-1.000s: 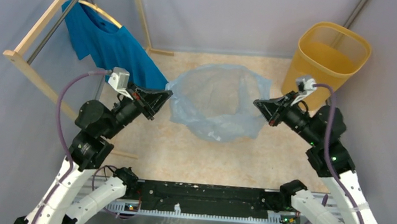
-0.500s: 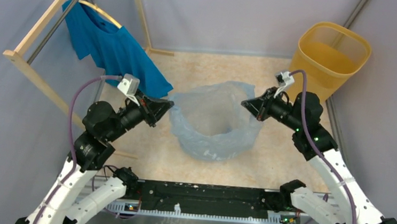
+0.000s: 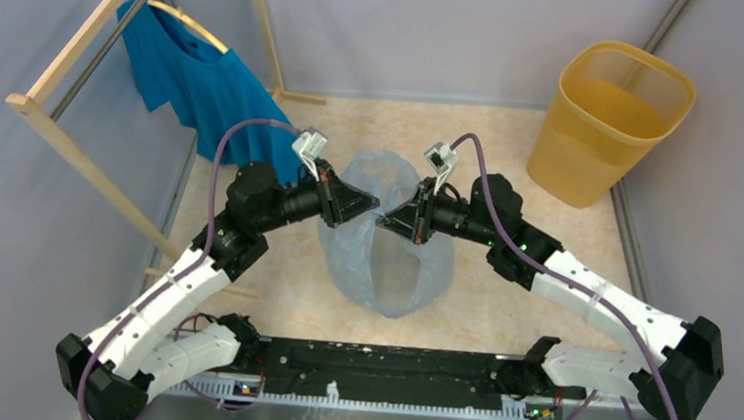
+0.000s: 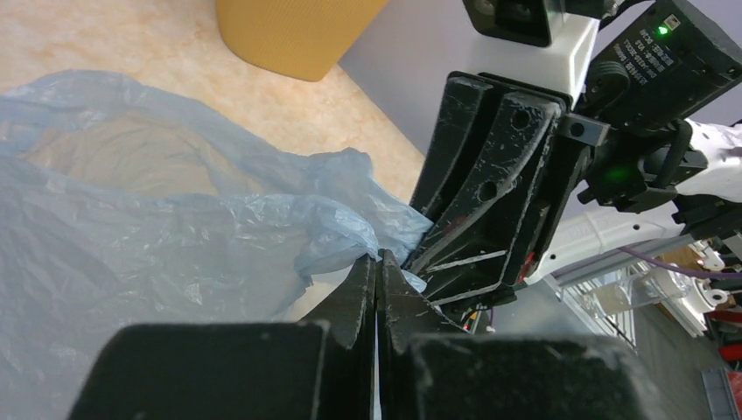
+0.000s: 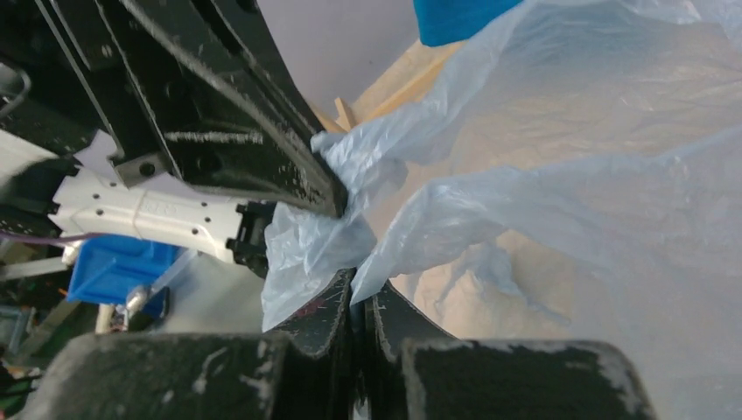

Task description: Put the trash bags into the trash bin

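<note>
Translucent pale-blue trash bag (image 3: pixel 389 262), crinkled, mouth gathered narrow, at centre. Yellow-orange mesh trash bin (image 3: pixel 611 119) upright at two o'clock, well apart.

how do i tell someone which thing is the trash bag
At the middle of the table, the left gripper and right gripper meet. Both pinch the bag. It's thin, crinkly, see-through pale blue, unlike the solid blue shirt or orange bin.

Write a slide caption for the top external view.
Left gripper and right gripper, tips nearly meeting, each pinch the trash bag; the trash bin stands apart.
</note>
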Motion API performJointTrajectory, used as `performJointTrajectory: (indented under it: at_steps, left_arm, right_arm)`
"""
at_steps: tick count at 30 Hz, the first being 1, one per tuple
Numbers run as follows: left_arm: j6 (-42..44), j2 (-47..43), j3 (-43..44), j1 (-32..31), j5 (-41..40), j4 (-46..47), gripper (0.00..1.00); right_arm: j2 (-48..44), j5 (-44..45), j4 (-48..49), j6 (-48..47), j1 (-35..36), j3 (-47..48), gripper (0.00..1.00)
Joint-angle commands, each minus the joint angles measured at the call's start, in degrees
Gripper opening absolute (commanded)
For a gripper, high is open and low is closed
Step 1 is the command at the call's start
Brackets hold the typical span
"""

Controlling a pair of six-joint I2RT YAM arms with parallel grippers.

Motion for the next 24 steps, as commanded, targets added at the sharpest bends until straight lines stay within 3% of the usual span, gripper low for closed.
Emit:
performJointTrajectory:
  at_steps: [1,7,15,19,22,24]
  left_arm:
    - [-1.0,0.7,0.5,-1.5,-0.3,6.3,0.00]
    - [-0.1,1.3,0.6,-2.2,-1.7,5.4,0.00]
    - [1.0,2.8,2.5,-2.2,-1.2,3.4,0.00]
    - [0.8,4.2,3.8,-2.2,0.8,2.8,0.00]
    - [1.2,4.3,4.7,-2.2,0.6,1.9,0.00]
    - [2.5,4.2,5.8,-2.2,-0.3,-1.1,0.10]
  right_arm:
    - [0.0,1.1,8.4,3.2,0.3,1.4,0.10]
    - [-0.3,2.1,4.7,0.4,0.3,2.3,0.49]
    - [-0.3,2.0,5.7,0.2,0.3,1.3,0.71]
    - [0.8,2.0,9.1,1.8,0.3,0.6,0.68]
    - [2.2,0.7,11.2,3.3,0.3,0.3,0.49]
    - [2.2,1.3,12.1,3.7,0.3,-0.4,0.35]
